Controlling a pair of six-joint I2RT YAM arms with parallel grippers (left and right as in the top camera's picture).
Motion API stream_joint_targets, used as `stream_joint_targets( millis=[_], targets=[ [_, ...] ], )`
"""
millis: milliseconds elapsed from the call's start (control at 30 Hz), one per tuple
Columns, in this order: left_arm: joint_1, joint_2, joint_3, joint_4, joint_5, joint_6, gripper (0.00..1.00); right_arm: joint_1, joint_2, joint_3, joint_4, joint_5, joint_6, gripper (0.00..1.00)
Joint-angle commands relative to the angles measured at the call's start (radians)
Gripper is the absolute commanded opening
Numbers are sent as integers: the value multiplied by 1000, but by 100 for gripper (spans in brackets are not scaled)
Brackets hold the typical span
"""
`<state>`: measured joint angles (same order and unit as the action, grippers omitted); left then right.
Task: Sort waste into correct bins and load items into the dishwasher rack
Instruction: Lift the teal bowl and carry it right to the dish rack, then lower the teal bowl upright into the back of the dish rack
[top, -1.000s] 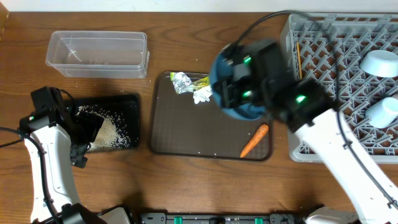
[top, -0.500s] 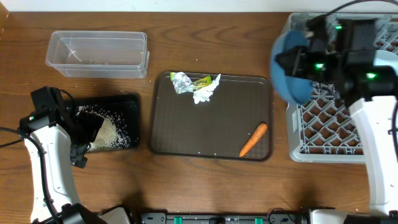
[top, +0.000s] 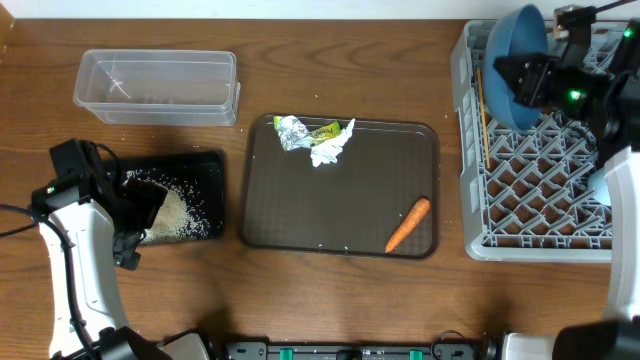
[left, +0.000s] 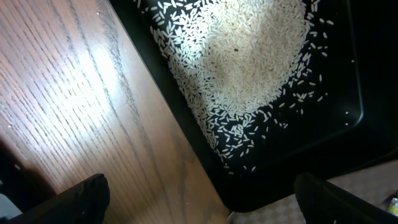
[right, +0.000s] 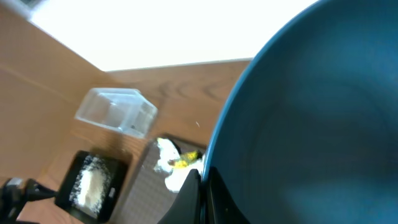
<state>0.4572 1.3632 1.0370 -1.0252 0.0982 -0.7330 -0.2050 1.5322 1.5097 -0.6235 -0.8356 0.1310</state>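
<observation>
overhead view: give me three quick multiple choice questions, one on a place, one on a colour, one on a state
1. Where does the carrot lie? A. on the brown tray B. in the clear tub C. on the bare table
2. What colour is the bowl in the right gripper? A. white B. dark blue C. red
3. How does the left gripper stand? A. shut on the carrot B. shut on foil C. open above the rice
1 A: it lies at the brown tray's right end. 2 B: the bowl held over the grey rack is dark blue. 3 C: its fingers stand wide apart over rice in the black tray.
</observation>
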Motion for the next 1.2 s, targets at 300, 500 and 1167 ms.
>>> stream_joint_targets(
  millis=[300,500,1167],
  targets=[
    [5,-11,16,-6,-9,2,98,-112,211,14,252,-321,78,1],
    [5,-11,16,-6,-9,2,98,-141,276,14,327,-355,108,1],
    [5,-11,16,-6,-8,2,98,-128,336,13,501,-349,258,1]
  ],
)
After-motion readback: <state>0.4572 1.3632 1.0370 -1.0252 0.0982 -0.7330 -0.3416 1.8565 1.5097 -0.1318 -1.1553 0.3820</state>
